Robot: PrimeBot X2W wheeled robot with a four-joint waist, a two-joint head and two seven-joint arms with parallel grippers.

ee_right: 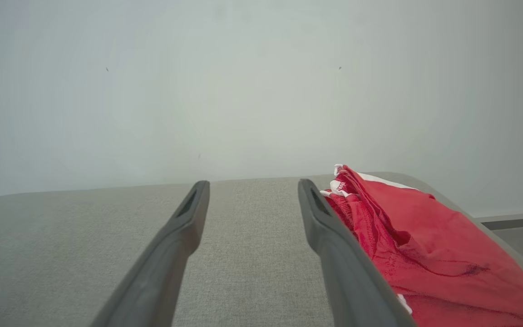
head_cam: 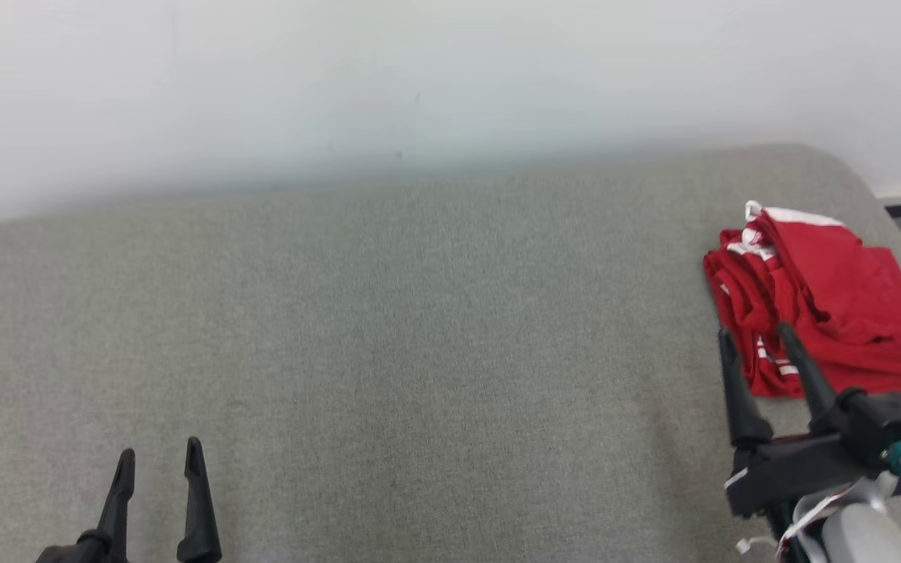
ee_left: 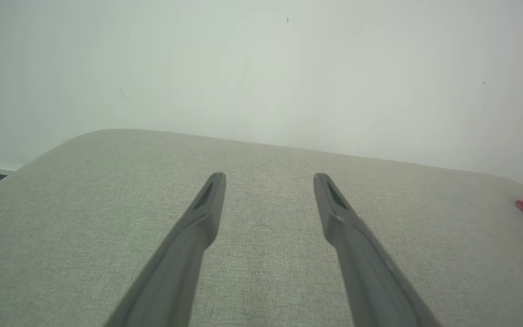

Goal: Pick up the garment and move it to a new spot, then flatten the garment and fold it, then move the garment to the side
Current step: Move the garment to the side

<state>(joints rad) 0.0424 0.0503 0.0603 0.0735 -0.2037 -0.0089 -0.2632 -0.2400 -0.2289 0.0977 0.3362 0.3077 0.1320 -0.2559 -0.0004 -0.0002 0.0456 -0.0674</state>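
Head view: looking forward and down onto the grey tabletop (head_cam: 419, 328), taking in the pale wall (head_cam: 419, 70) behind. Left wrist view: sitting low and near, sighting along the left end effector (ee_left: 268, 175) across the tabletop toward that wall. Right wrist view: sighting likewise along the right end effector (ee_right: 252, 181), close beside the red garment (ee_right: 425, 236). Sharing across all three: tabletop, wall, garment.

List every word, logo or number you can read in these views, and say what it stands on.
No readable text in any view.
Red garment: white trim and stripes, no letters that can be made out.
White strip on the right arm: too blurred to read.
Grey upholstered surface and wall: no writing.
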